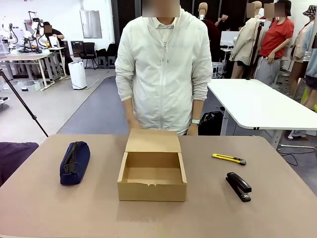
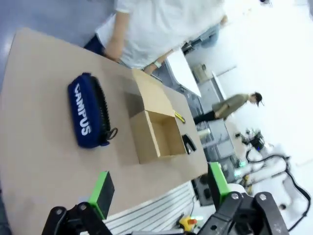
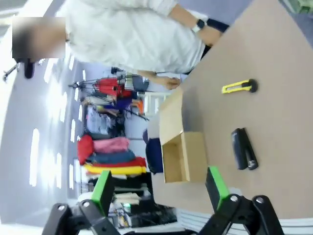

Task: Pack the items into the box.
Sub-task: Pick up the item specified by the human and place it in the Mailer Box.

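Observation:
The brown cardboard box (image 1: 152, 171) stands open at the table's middle, its flap lid folded back toward the person. It is empty inside. The navy blue pouch (image 1: 75, 162) lies to its left, zipper up; the left wrist view shows the pouch (image 2: 88, 110) with white lettering beside the box (image 2: 155, 128). The black stapler (image 1: 238, 186) lies to the box's right, also seen as the stapler (image 3: 243, 148) near the box (image 3: 182, 149) in the right wrist view. My left gripper (image 2: 159, 188) and right gripper (image 3: 160, 188) both hover open and empty, well back from the items.
A yellow utility knife (image 1: 229, 158) lies right of the box, behind the stapler. The person (image 1: 166, 69) in a white jacket stands at the far edge, hands just behind the box lid. A white table (image 1: 260, 101) stands behind on the right.

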`<move>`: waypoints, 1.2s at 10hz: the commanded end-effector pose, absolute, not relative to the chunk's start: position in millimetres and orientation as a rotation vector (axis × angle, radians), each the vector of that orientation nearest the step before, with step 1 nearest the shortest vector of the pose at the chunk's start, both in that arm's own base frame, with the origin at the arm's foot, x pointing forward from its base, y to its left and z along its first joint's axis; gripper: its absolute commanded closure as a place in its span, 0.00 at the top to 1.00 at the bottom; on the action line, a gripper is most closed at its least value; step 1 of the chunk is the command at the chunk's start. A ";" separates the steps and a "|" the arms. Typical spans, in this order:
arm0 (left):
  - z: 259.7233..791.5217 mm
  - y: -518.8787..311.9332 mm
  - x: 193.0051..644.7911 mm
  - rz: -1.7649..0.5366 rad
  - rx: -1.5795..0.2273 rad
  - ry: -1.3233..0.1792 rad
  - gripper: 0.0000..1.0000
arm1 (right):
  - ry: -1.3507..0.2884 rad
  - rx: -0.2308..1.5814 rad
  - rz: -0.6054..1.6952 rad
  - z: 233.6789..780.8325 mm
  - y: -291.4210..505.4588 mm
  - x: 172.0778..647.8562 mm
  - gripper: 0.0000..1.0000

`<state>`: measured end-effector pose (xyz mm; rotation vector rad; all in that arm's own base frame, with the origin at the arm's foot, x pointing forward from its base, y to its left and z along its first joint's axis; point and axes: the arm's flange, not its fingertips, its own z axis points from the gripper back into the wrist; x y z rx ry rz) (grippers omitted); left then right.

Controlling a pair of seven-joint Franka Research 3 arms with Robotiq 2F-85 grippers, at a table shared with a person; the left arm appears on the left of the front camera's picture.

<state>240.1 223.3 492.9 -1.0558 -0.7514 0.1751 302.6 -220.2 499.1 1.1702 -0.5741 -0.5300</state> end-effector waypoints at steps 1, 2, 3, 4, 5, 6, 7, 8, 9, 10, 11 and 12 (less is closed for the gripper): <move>470.3 224.0 256.9 0.298 -1.054 -0.791 1.00 | -0.609 1.133 -0.596 474.2 -203.4 309.0 1.00; 492.9 223.3 240.1 0.175 -1.056 -0.751 1.00 | -0.574 1.170 -0.530 499.1 -220.2 302.6 1.00; 492.9 223.3 240.1 0.175 -1.056 -0.751 1.00 | -0.574 1.170 -0.530 499.1 -220.2 302.6 1.00; 492.9 223.3 240.1 0.175 -1.056 -0.751 1.00 | -0.574 1.170 -0.530 499.1 -220.2 302.6 1.00; 492.9 223.3 240.1 0.175 -1.056 -0.751 1.00 | -0.574 1.170 -0.530 499.1 -220.2 302.6 1.00; 492.9 223.3 240.1 0.175 -1.056 -0.751 1.00 | -0.574 1.170 -0.530 499.1 -220.2 302.6 1.00; 492.9 223.3 240.1 0.175 -1.056 -0.751 1.00 | -0.574 1.170 -0.530 499.1 -220.2 302.6 1.00; 492.9 223.3 240.1 0.175 -1.056 -0.751 1.00 | -0.574 1.170 -0.530 499.1 -220.2 302.6 1.00; 492.9 223.3 240.1 0.175 -1.056 -0.751 1.00 | -0.574 1.170 -0.530 499.1 -220.2 302.6 1.00; 492.9 223.3 240.1 0.175 -1.056 -0.751 1.00 | -0.574 1.170 -0.530 499.1 -220.2 302.6 1.00; 492.9 223.3 240.1 0.175 -1.056 -0.751 1.00 | -0.574 1.170 -0.530 499.1 -220.2 302.6 1.00; 492.9 223.3 240.1 0.175 -1.056 -0.751 1.00 | -0.574 1.170 -0.530 499.1 -220.2 302.6 1.00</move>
